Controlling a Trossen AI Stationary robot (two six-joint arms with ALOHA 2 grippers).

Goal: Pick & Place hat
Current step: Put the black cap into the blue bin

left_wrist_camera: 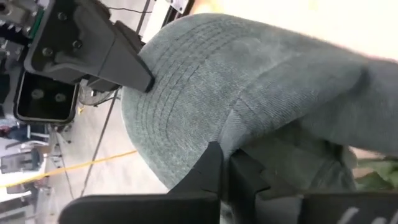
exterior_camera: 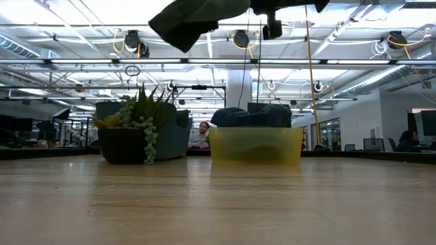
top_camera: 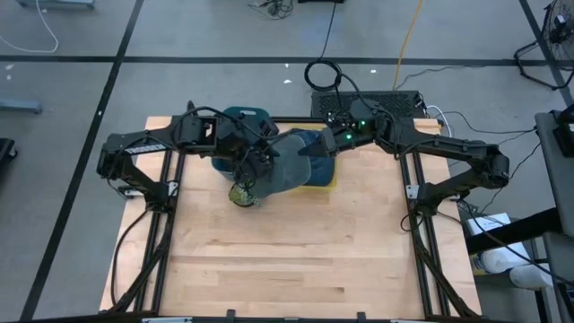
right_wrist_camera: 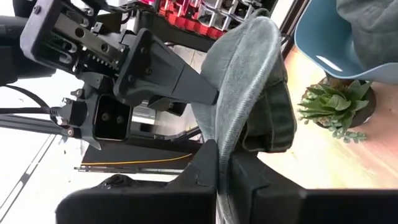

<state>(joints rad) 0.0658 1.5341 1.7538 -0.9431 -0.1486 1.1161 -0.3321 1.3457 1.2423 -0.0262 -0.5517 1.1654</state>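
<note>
Held up clear of the tabletop [top_camera: 296, 260], the grey cap [top_camera: 285, 166] is pinched by both the left hand [left_wrist_camera: 225, 163] and the right hand [right_wrist_camera: 222, 163]. This looks like a mid-air handover (brim gripped from both sides), above the succulent pot [exterior_camera: 133, 136]. Next, one hand probably has to let go before the cap travels toward the blue bowl beyond.

Light wooden table [top_camera: 287, 260], yellow bin [exterior_camera: 256, 145] at twelve o'clock, dark-potted succulent plant [exterior_camera: 133, 129] and blue bowl [top_camera: 247, 115] toward eleven
</note>
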